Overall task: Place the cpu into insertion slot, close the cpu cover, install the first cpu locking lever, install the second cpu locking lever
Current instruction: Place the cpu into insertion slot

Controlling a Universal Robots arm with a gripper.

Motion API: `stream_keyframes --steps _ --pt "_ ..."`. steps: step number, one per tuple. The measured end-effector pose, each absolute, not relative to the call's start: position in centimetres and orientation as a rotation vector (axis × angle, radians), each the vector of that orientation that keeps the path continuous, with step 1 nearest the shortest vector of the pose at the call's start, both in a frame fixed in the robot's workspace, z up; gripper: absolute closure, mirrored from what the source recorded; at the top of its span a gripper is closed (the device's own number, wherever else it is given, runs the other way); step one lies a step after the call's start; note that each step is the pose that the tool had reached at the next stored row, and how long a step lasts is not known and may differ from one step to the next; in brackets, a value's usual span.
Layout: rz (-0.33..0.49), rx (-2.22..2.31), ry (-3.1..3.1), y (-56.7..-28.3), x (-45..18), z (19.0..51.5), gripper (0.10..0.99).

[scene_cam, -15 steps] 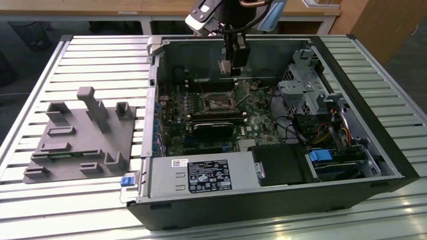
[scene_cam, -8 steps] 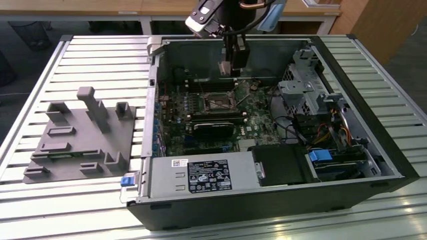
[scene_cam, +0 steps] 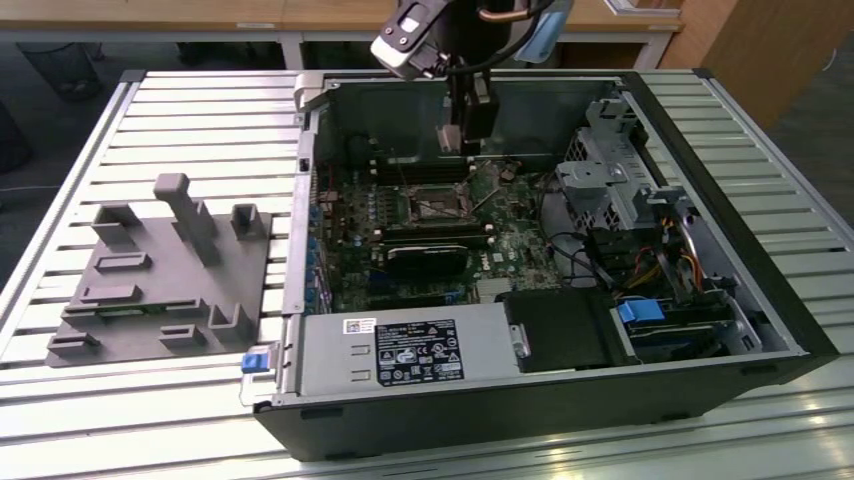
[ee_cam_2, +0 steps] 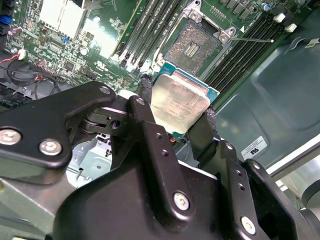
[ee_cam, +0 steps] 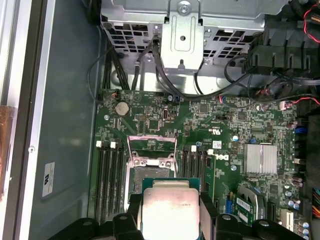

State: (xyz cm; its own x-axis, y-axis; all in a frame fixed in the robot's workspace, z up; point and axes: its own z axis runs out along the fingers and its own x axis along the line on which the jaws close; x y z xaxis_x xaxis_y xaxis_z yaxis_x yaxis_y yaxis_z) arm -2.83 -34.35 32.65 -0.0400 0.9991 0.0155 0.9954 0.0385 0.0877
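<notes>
The cpu [ee_cam_2: 180, 102], a flat square chip with a pale silvery face and green edge, is clamped between my gripper's [ee_cam_2: 177, 107] black fingers [ee_cam_2: 145, 95]. It hangs above the green motherboard, a short way off the insertion slot [ee_cam_2: 192, 47], whose dark pin field lies bare. In the first wrist view the cpu [ee_cam: 170, 212] sits in the gripper [ee_cam: 171, 210] just beside the insertion slot [ee_cam: 150, 175]. The cpu cover [ee_cam: 150, 159], a thin silvery frame, looks lifted at one edge of the slot. In the exterior view the gripper [scene_cam: 461, 140] hangs inside the open case, behind the slot [scene_cam: 434, 208].
A black heatsink block [scene_cam: 427, 250] lies just in front of the slot, with the grey power supply box [scene_cam: 400, 350] nearer the front. Memory slots [ee_cam: 110, 180] flank the slot. A drive cage and cables [scene_cam: 627, 220] fill the exterior view's right. A grey fixture [scene_cam: 160, 280] stands on the slatted table.
</notes>
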Motion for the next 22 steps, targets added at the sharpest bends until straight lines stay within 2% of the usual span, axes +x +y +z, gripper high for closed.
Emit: stream_keyframes --steps 22 --pt "0.115 2.142 2.227 -34.35 -2.83 31.77 0.545"
